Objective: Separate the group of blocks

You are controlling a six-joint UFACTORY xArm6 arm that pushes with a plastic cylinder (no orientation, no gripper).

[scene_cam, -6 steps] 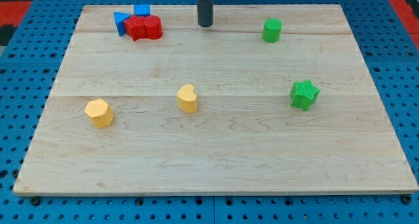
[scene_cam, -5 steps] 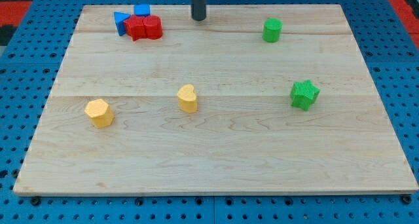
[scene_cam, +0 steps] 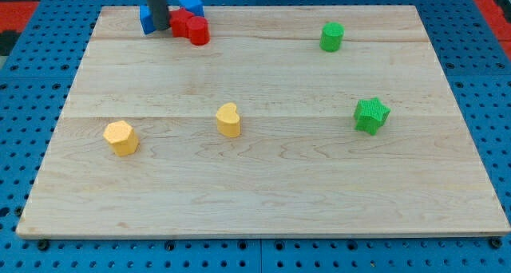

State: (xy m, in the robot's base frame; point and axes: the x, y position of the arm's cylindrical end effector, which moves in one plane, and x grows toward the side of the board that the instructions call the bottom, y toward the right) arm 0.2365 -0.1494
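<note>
My tip (scene_cam: 160,27) stands at the view's top left, inside the cluster of blocks. A blue block (scene_cam: 146,20) lies just left of it, partly hidden by the rod. A red block (scene_cam: 181,21) touches the rod's right side, and a second red block (scene_cam: 199,31) sits against it further right. Another blue block (scene_cam: 192,5) lies above the red ones, at the board's top edge.
A green cylinder (scene_cam: 332,36) sits at the top right. A green star (scene_cam: 371,115) is at the right. A yellow heart-shaped block (scene_cam: 228,120) is in the middle. A yellow hexagonal block (scene_cam: 120,137) is at the left. The wooden board (scene_cam: 263,201) lies on blue pegboard.
My tip moved left from the top middle into the cluster. The red blocks shifted right and turned; the upper blue block moved right and up.
</note>
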